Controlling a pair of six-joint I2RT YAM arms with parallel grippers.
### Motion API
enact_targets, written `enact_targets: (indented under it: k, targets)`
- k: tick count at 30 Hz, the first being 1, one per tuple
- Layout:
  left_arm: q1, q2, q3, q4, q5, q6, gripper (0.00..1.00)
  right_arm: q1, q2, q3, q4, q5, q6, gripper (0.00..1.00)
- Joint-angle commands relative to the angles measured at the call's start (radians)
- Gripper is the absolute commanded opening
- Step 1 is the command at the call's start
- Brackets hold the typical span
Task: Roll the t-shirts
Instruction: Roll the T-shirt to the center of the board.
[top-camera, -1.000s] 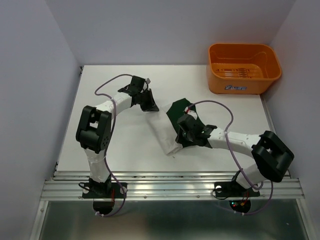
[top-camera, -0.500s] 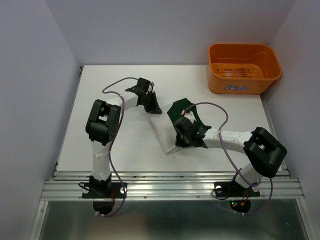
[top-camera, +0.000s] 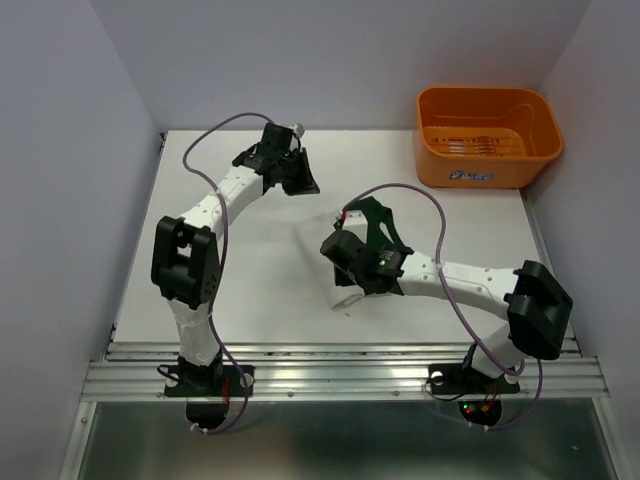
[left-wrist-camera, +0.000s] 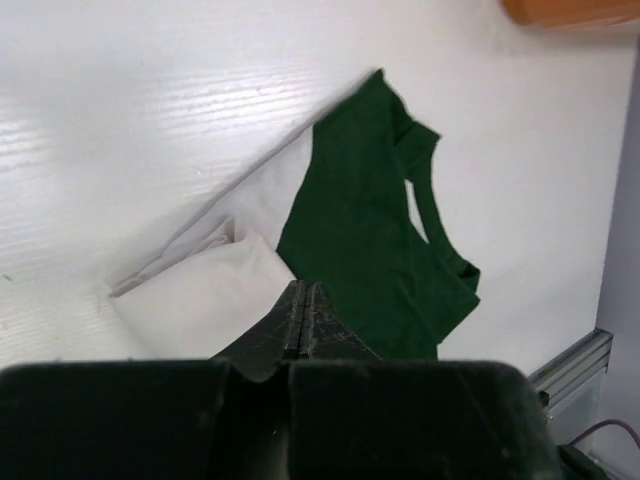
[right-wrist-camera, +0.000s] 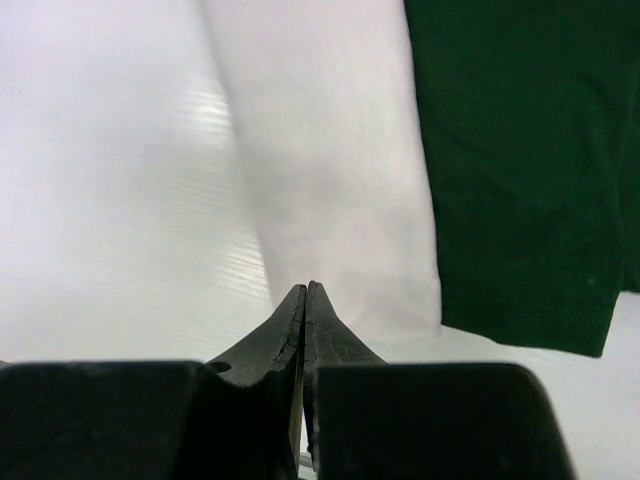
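Folded t-shirt (left-wrist-camera: 350, 220) lies mid-desk (top-camera: 250, 290). Left hand (left-wrist-camera: 303, 295) at its 11 o'clock, fingers pressed together, empty. Right hand (right-wrist-camera: 305, 295) over white part, also pressed together, pinching nothing.

Top cam: my right arm (top-camera: 455, 280) covers most of the t-shirt (top-camera: 312, 236), so I can't tell where the right gripper (right-wrist-camera: 305, 292) tips sit. Right wrist: cloth ahead of the fingers is blurred, cut off top & right. Left wrist: left gripper (left-wrist-camera: 303, 292) hides the t-shirt's near edge; 1 orange bin (left-wrist-camera: 570, 10), far right of the fingers, is clipped.
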Motion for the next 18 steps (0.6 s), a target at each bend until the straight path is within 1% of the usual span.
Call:
enact_targets:
  k: [1, 4, 7, 8, 12, 14, 16, 18]
  targets:
    - [0.019, -0.128, 0.041, -0.07, -0.023, 0.04, 0.0, 0.014, 0.048, 0.129, -0.04, 0.094, -0.083, 0.04]
    - [0.047, -0.182, -0.012, -0.075, -0.023, 0.029, 0.0, 0.014, 0.102, 0.166, 0.009, 0.097, -0.107, 0.05]
    - [0.092, -0.258, -0.104, -0.059, -0.031, 0.016, 0.0, 0.001, 0.203, 0.218, 0.045, 0.085, -0.117, 0.05]
    - [0.105, -0.28, -0.153, -0.05, -0.031, 0.014, 0.0, 0.001, 0.251, 0.224, 0.057, 0.08, -0.12, 0.05]
    - [0.193, -0.404, -0.25, -0.043, -0.02, 0.017, 0.0, -0.022, 0.347, 0.224, 0.106, 0.056, -0.118, 0.05]
    - [0.214, -0.435, -0.293, -0.044, -0.019, 0.025, 0.0, -0.032, 0.387, 0.234, 0.105, 0.039, -0.124, 0.05]
    - [0.231, -0.469, -0.315, -0.046, -0.011, 0.026, 0.0, -0.032, 0.405, 0.234, 0.102, -0.006, -0.127, 0.05]
    - [0.234, -0.482, -0.342, -0.05, -0.011, 0.032, 0.0, -0.032, 0.382, 0.228, 0.092, -0.015, -0.127, 0.06]
